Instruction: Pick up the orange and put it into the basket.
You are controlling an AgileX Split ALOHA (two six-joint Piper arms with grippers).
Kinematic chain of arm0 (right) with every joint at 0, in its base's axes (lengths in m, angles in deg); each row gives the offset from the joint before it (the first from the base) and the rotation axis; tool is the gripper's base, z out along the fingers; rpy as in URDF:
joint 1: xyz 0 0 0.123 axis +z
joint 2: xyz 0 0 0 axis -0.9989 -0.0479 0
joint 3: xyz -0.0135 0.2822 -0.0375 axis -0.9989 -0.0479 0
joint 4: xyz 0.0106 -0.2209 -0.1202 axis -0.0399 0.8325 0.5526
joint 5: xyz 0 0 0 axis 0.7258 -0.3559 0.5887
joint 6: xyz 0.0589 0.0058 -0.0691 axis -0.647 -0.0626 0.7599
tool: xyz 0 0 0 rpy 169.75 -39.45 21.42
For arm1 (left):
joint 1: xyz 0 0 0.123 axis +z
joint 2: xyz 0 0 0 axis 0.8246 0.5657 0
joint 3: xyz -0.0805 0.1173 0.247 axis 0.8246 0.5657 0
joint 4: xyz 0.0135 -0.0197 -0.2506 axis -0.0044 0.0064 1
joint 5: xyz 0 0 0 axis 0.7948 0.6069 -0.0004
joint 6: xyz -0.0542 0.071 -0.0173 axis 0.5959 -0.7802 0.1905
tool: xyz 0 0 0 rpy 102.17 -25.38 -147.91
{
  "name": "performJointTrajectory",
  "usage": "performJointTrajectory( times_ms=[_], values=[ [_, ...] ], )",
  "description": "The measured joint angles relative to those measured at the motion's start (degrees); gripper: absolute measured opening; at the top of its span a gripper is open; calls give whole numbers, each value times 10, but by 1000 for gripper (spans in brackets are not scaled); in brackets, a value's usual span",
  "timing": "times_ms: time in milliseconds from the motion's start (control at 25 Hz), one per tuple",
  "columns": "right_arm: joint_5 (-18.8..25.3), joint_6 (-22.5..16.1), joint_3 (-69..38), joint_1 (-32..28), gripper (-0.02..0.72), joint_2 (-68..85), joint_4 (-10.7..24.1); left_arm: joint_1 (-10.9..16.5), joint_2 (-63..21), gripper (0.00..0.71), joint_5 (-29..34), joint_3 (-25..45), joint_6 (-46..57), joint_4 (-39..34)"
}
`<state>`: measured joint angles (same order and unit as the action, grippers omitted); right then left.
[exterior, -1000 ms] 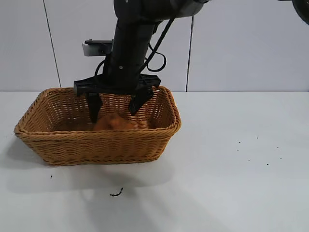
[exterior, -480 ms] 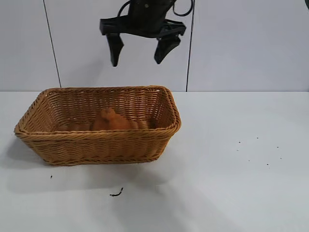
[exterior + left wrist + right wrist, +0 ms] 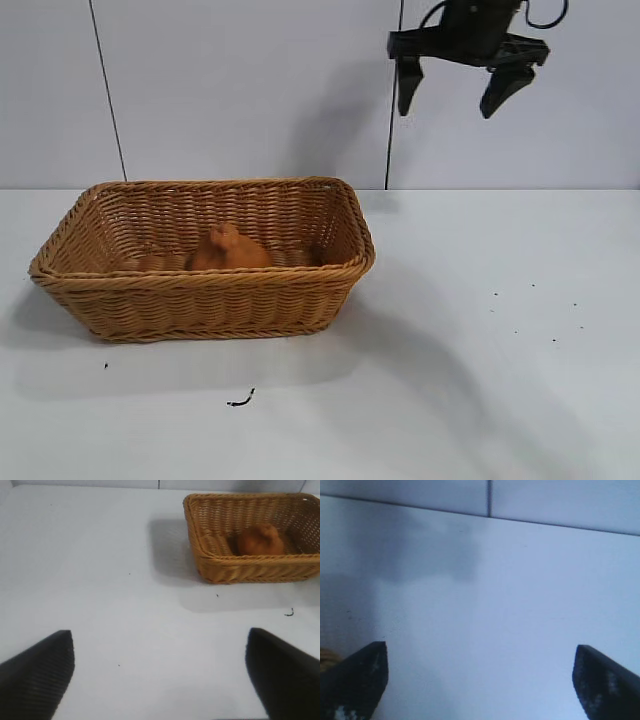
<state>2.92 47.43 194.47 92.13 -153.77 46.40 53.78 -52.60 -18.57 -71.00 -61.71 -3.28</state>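
The orange is seen resting inside the basket, knobbed top upward. The right gripper is held high, well apart to the basket's right, jaws spread wide and empty. The left gripper is likewise spread, nothing grasped.
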Motion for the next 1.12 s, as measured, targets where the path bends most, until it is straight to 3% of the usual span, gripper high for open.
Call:
performJointTrajectory(
  times_ms=[200,440,1120],
  values=[
    [-1,0,-39,-24,694,4,-2,0,0,666,0,0,0,0],
    [-1,15,-168,-26,694,64,13,0,0,666,0,0,0,0],
    [-1,21,-669,-26,694,482,-4,0,0,666,1,0,0,0]
  ],
)
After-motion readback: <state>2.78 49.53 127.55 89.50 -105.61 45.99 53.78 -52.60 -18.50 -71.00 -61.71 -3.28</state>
